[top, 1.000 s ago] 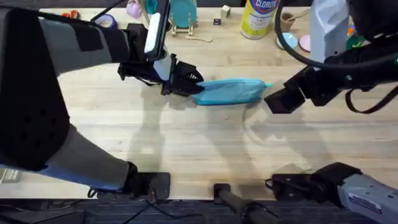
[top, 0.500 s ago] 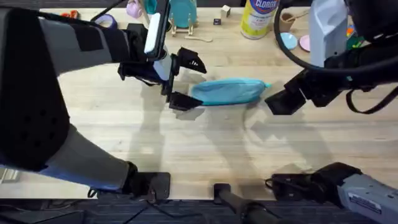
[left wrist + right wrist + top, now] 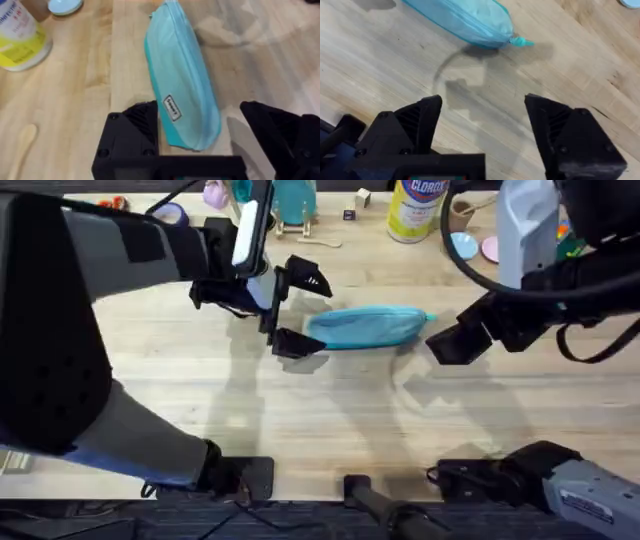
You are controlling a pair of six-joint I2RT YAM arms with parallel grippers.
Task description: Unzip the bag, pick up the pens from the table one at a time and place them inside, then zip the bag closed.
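The light blue fabric pouch (image 3: 364,326) lies zipped on the pale wooden counter (image 3: 330,410) (seemingly finished); both grippers, left (image 3: 300,310) and right (image 3: 485,132), gape wide, empty.

"CLOROX" stands on the yellow-and-white canister (image 3: 417,210) at the table's far edge. The bag (image 3: 181,82) carries a small white sewn tag (image 3: 172,107) with dark print too small to read.

Black-and-grey arms, black cables, each blocky black claw (image 3: 200,145) angular.
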